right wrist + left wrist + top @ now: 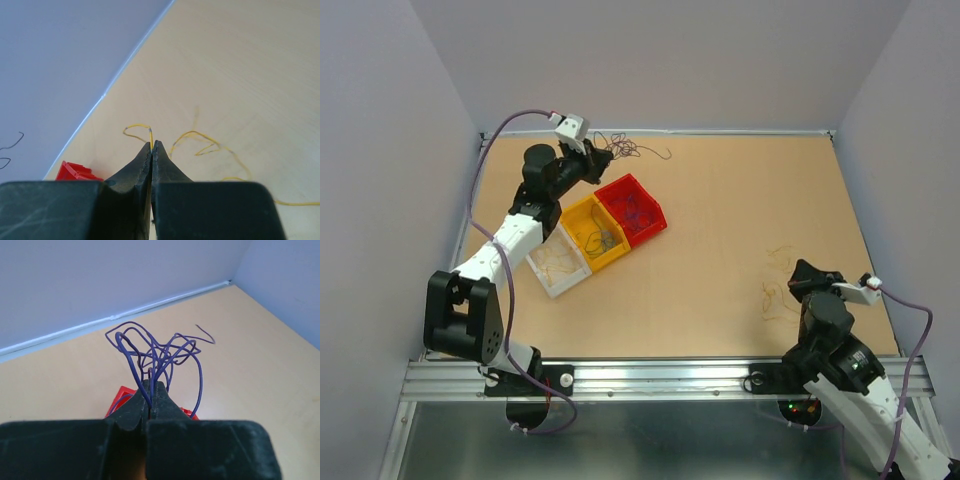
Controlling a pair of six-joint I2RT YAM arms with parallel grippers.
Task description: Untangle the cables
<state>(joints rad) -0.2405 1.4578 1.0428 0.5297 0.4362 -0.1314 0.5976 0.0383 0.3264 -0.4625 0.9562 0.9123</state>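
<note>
My left gripper (151,385) is shut on a clump of thin purple cables (157,352) and holds them above the far end of the red bin (632,209). In the top view the clump (625,148) hangs near the back wall, beyond the left gripper (603,158). My right gripper (152,145) is shut on a thin yellow cable (140,127), high over the table at the right. More yellow cable (202,142) loops on the table beside it. In the top view the faint yellow strands (778,290) lie by the right gripper (803,275).
Three bins stand in a row left of centre: red, yellow (594,233) and clear (558,263), each with thin wires inside. The back wall edge (150,307) runs close behind the purple clump. The red bin's corner (75,171) shows in the right wrist view.
</note>
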